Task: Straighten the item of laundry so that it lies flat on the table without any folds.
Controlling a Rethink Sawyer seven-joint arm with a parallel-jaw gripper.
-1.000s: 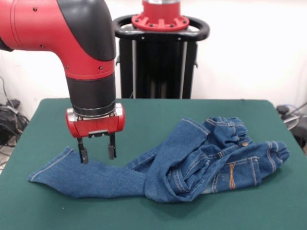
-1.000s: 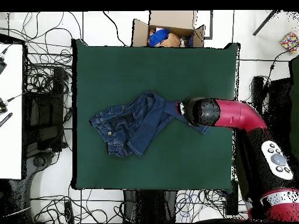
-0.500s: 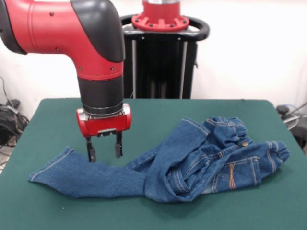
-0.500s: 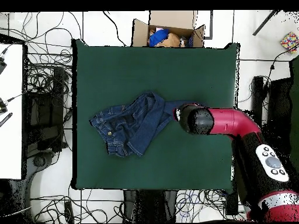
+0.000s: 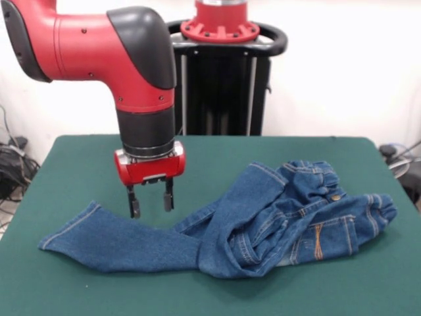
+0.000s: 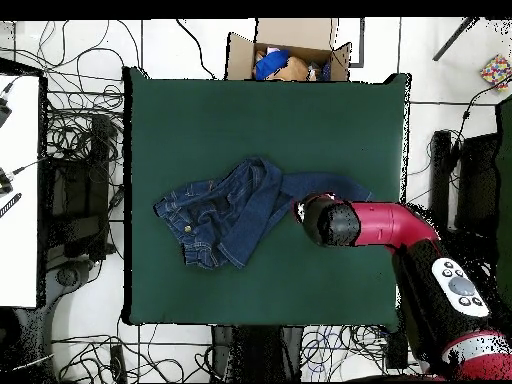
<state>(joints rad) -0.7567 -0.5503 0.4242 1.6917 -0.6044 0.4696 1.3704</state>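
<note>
Front and overhead views of the workspace. The jeans (image 5: 263,220) are lying crumpled on the green table (image 5: 217,155); in the front view the bunched waistband and seat are sitting toward 3 o'clock of the table's centre, while one leg is stretching out flat toward 8 o'clock, its hem ending near the table's edge. The second leg is lying folded over the body of the garment. The gripper (image 5: 151,201) is hanging above the cloth at about 1 o'clock of the outstretched leg's midpoint, its two fingers spread apart and holding nothing, their tips clear of the denim. In the overhead view the arm (image 6: 385,225) is reaching in from 4 o'clock, its wrist covering the gripper just beside the jeans (image 6: 215,215). A cardboard box (image 6: 288,58) is sitting beyond the table's 12 o'clock edge.
</note>
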